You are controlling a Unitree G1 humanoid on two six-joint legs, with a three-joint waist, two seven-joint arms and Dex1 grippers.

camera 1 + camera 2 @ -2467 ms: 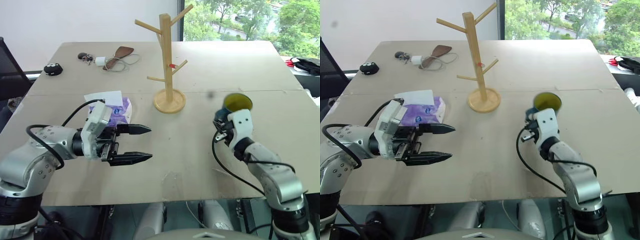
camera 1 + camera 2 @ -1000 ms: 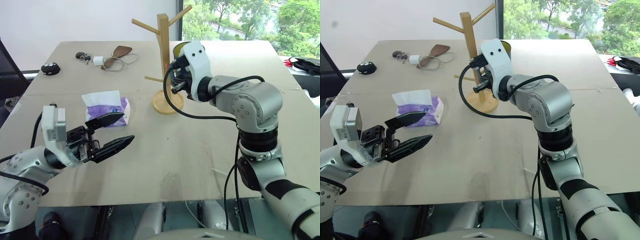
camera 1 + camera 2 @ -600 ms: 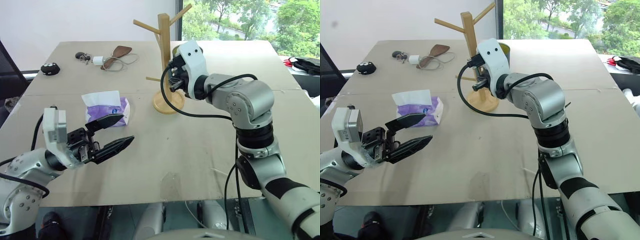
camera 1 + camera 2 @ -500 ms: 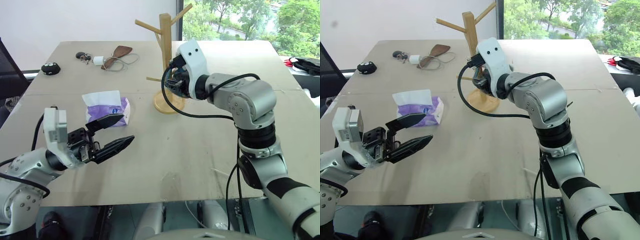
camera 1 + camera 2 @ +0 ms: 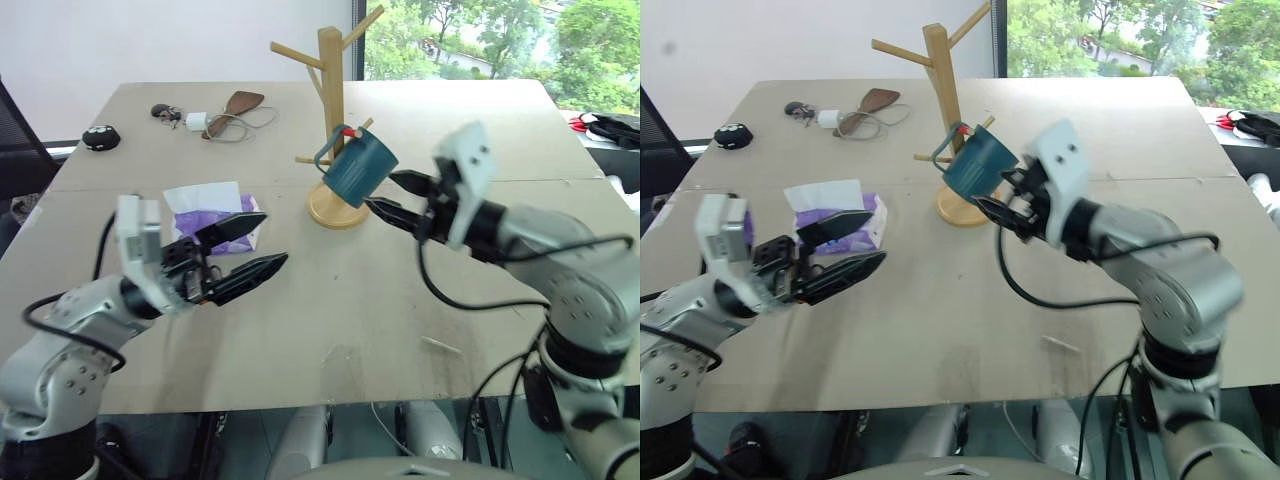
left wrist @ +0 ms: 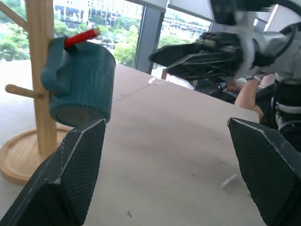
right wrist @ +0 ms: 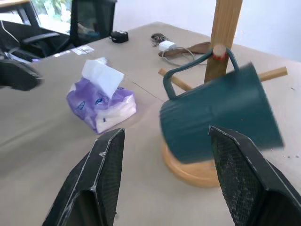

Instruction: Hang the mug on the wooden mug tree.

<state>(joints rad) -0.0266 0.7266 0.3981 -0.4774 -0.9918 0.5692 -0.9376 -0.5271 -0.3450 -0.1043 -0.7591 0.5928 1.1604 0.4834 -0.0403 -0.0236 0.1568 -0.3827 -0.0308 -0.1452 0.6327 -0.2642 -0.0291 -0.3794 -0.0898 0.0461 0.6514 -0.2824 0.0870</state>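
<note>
The mug (image 5: 357, 168) hangs tilted, rim hidden; both end effectors released.

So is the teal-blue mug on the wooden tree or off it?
On. The teal-blue mug hangs tilted by its loop handle from the red-tipped peg of the light-wood mug tree; the right claw stands open, apart.

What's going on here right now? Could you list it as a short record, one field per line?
mug: hanging by its handle on the red-tipped peg, tilted
wooden mug tree: upright on the table
right gripper: open, beside the mug, not touching it
left gripper: open, holding nothing
tissue pack: lying on the table behind the left gripper
far edge: keys and a cable
</note>
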